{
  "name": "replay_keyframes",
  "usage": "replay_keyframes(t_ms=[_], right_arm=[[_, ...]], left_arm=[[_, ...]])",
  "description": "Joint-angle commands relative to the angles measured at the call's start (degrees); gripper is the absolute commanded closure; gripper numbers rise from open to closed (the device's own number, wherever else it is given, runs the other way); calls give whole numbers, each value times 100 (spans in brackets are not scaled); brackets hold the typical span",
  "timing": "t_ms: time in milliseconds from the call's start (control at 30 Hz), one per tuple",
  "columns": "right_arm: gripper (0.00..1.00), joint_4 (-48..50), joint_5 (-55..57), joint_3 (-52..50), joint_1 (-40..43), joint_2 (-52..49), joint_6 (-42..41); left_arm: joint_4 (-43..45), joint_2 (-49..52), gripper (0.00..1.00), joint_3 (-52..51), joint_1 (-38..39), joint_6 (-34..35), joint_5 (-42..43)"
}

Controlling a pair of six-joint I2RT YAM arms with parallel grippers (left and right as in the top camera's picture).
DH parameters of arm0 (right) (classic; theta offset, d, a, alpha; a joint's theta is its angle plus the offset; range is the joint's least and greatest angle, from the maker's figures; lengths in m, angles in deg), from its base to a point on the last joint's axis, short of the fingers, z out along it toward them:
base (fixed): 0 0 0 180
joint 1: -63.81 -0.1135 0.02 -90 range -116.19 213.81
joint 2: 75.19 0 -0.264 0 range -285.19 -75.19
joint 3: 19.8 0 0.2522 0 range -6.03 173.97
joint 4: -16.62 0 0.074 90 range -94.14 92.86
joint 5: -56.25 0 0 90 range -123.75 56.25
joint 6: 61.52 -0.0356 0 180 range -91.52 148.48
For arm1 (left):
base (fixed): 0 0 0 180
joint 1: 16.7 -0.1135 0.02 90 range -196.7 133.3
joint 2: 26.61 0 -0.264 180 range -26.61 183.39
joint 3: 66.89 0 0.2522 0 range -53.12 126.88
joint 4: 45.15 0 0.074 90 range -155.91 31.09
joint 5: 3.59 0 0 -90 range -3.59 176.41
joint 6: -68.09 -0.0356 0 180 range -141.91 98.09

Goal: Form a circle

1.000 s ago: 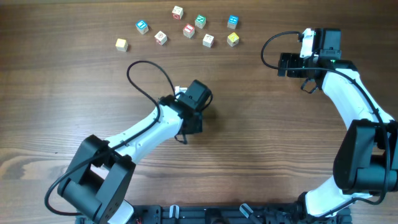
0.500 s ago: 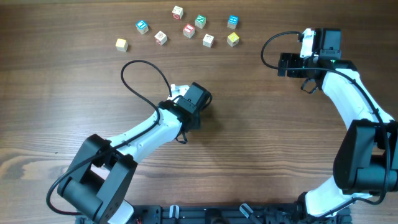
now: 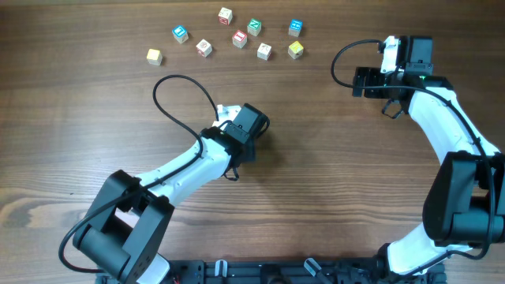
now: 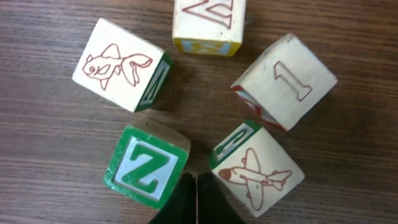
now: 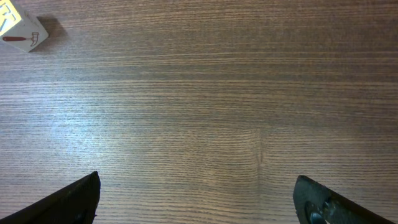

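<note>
The left wrist view looks straight down on the circle, a tight ring of five little wooden cubes. They are a green Z cube (image 4: pixel 146 165), a cream goldfish cube (image 4: pixel 119 63), a cream letter cube (image 4: pixel 208 22) at the top edge, a cream "1" cube (image 4: pixel 286 81) and a cream airplane cube (image 4: pixel 255 174). My left gripper (image 4: pixel 196 180) is shut and holds nothing. Its tips point into the gap between the Z and airplane cubes. From overhead the left gripper (image 3: pixel 246 126) covers the ring. My right gripper (image 3: pixel 359 81) hangs open over bare wood at the right, its jaws wide apart (image 5: pixel 196 199).
Several loose cubes lie along the table's far edge, among them a blue one (image 3: pixel 180 33), a red one (image 3: pixel 239 38), a green one (image 3: pixel 254 26) and a yellow one (image 3: pixel 295 50). One pale cube (image 5: pixel 18 28) shows at the top left of the right wrist view.
The left arm's wrist and cable loop shifted slightly left early in the second, and are moving now. The right arm has not moved.
</note>
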State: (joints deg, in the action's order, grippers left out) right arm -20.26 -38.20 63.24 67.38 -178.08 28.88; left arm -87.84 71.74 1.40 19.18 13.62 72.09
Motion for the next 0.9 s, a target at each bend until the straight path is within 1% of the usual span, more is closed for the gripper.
replay_keyframes(t_ms=[0,33,100,167,233,333,533,600,667,800,867], right_arm=[[0,15,0,76,-13,-42,-57],[0,15,0,76,-13,-42,-57],[0,15,0,76,-13,-42,-57],[0,15,0,76,-13,-42,-55],[0,15,0,76,-13,-42,-57],[0,15,0,76,-13,-42,-57],[0,15,0,76,-13,-42,-57],[1,15,0,76,-13,-42,-57],[0,15,0,76,-13,-42,-57],[0,15,0,76,-13,-42,-57],[0,15,0,76,-13,-42,-57]], left_arm=[[-199,-83,94,-31,-31,96,-50],[-308,-83,96,-31,-31,94,111],[-490,-83,96,-31,-13,90,407],[-505,-83,96,-31,48,-116,774],[-472,-83,96,-31,140,-238,916],[-203,-83,96,-31,295,-828,1010],[306,-83,96,-31,317,-1449,994],[348,-83,96,-31,317,-1587,881],[345,-83,96,-31,317,-1585,730],[348,-83,96,-31,317,-1585,695],[345,-83,96,-31,317,-1585,505]])
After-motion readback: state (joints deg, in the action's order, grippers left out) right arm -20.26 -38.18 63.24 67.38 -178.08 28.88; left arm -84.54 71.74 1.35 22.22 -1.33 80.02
